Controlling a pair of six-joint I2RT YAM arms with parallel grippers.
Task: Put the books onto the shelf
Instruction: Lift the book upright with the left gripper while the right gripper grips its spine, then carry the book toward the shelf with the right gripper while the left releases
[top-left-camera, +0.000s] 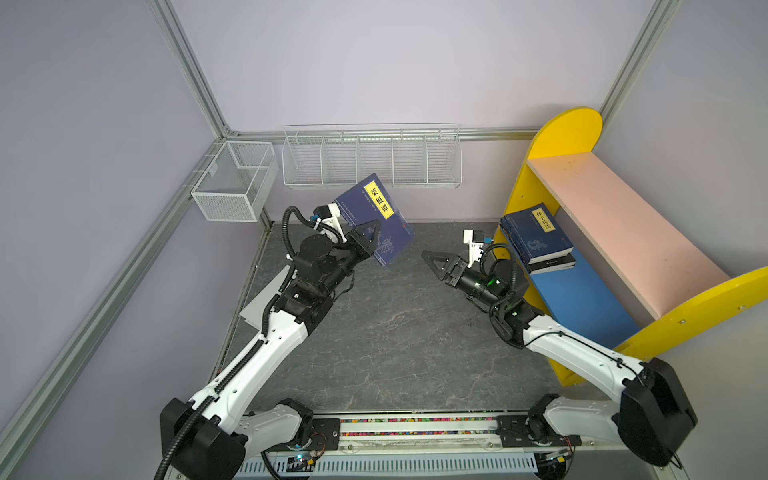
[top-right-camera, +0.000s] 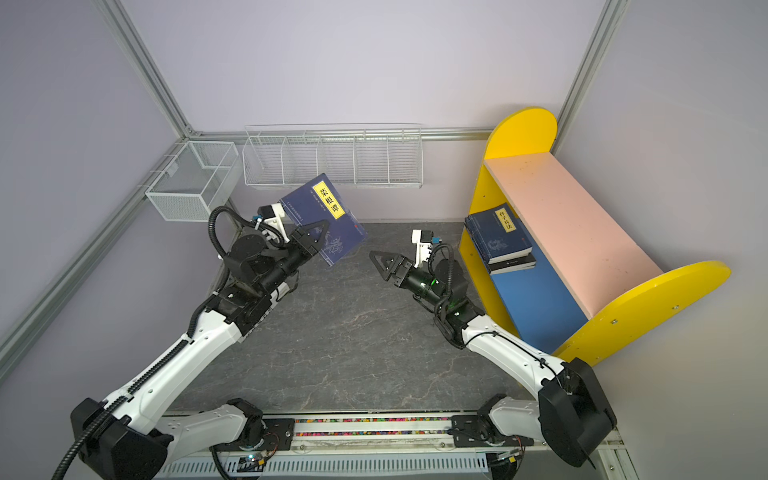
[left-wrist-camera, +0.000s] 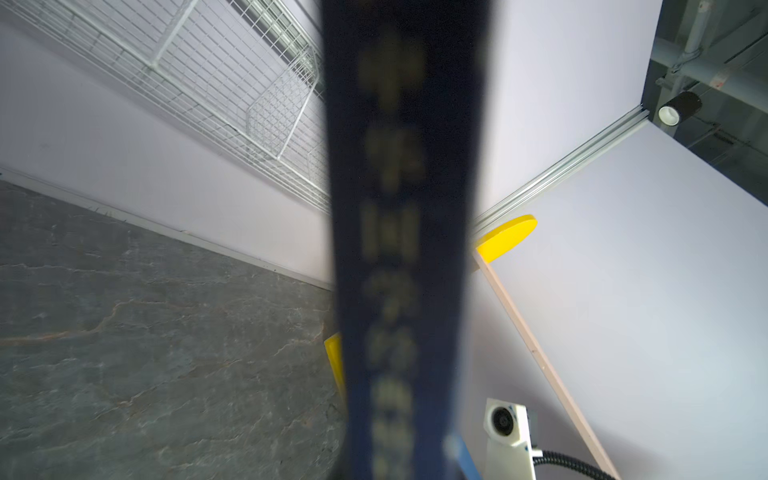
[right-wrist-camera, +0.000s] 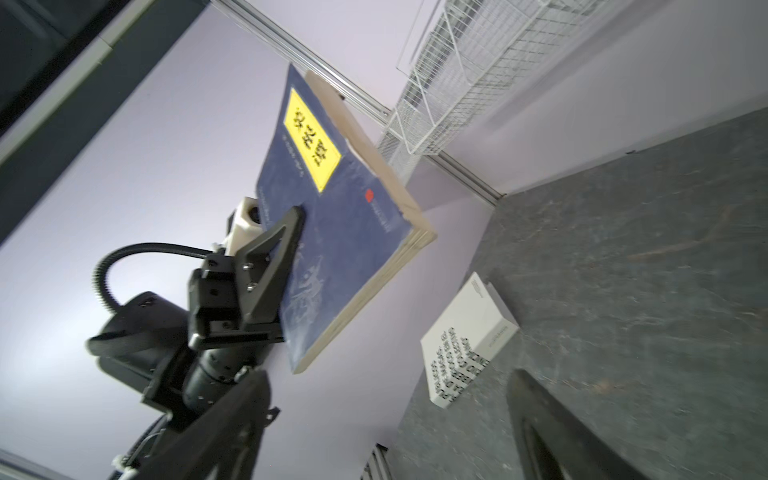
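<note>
- Left gripper (top-left-camera: 371, 235) is clenched on a navy book (top-left-camera: 397, 232), tilted in the air just before the wire rack (top-left-camera: 415, 162).
- Right gripper (top-left-camera: 434, 262) stands released and empty, between that book and the shelf (top-left-camera: 623, 237).
- Judgement: a handover should take the book's free edge.
- The blue board (top-left-camera: 582, 303) has room beside the stack (top-left-camera: 538, 243). The yellow side panel (top-left-camera: 565, 129) is the edge to clear.

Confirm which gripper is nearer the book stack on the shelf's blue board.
Right. The right gripper hangs open over the table in front of the shelf, near the book stack. The left gripper is farther across the table, shut on a navy book.
</note>
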